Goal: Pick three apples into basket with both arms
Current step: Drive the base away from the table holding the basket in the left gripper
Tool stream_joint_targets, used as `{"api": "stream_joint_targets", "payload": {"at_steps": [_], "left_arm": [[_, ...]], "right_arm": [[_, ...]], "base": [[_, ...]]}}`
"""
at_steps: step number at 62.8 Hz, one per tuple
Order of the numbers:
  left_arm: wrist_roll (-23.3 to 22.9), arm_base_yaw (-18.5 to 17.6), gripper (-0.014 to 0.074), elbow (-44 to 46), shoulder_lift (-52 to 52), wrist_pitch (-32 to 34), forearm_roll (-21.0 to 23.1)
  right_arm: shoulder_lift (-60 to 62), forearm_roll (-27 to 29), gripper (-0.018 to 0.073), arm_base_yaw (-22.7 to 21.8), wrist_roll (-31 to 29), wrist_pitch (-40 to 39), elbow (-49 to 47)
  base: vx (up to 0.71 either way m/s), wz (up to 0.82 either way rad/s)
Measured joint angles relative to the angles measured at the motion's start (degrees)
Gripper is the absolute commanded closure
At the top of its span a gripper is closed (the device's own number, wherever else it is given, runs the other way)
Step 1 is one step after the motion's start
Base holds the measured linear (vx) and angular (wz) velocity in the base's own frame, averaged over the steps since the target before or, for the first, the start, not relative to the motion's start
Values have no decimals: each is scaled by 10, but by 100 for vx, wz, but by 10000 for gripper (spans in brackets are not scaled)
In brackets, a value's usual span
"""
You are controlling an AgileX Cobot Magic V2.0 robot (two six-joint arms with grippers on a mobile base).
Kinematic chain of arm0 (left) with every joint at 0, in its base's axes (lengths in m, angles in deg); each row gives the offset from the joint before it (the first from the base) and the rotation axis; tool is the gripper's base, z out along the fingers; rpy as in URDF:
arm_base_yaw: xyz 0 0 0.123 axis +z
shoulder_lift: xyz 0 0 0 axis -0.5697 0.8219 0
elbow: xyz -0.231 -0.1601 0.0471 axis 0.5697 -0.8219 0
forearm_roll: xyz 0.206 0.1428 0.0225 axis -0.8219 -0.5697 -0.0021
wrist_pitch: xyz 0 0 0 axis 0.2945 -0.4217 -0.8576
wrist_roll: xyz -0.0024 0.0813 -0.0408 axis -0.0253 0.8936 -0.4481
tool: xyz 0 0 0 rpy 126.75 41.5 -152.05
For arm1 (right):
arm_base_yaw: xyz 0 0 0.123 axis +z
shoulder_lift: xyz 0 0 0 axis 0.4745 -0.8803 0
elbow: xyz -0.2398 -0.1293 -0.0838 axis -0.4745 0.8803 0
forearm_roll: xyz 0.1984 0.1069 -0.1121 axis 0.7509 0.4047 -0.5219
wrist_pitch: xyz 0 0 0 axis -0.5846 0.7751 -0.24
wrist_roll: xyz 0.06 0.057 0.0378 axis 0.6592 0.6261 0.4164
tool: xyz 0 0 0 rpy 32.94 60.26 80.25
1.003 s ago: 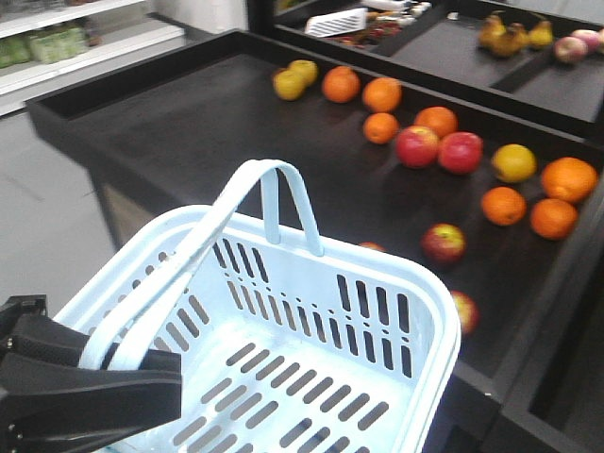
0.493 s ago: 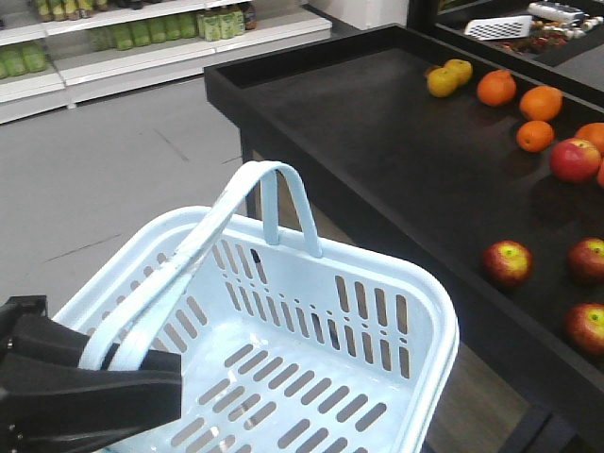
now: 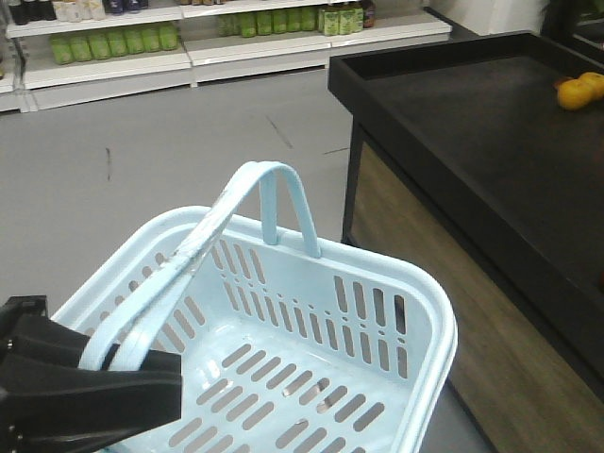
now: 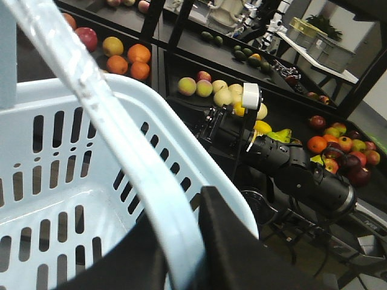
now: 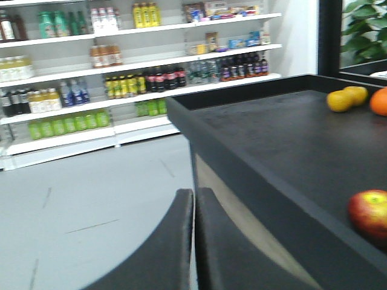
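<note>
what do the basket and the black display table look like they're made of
Basket: moulded plastic, pale blue, smooth with a slight sheen. The regular slots and thin one-piece rim suggest it.
Display table: matte black top, probably painted board or laminate, since it shows no grain or glare. Its side panel looks like brown wood or wood-look veneer; hard to tell which.

You see only part of the basket (image 3: 425, 330): its near side runs off the bottom edge, and the left gripper (image 3: 175, 370) on its handle is cut by the frame's corner. In the right wrist view, the right edge clips an apple (image 5: 370, 212) and an orange (image 5: 380, 101). The labels on the shelf bottles (image 5: 60, 125) are too small to read.
</note>
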Motion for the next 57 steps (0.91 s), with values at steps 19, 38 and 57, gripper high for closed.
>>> {"api": "stream_joint_targets", "payload": {"at_steps": [19,38,57], "left_arm": [[0,0,603,0,0,0,0],[0,0,603,0,0,0,0],[0,0,603,0,0,0,0]], "right_arm": [[0,0,568,0,0,0,0],[0,0,568,0,0,0,0],[0,0,568,0,0,0,0]], "base": [[-7,40],[1,43],[9,47]]}}
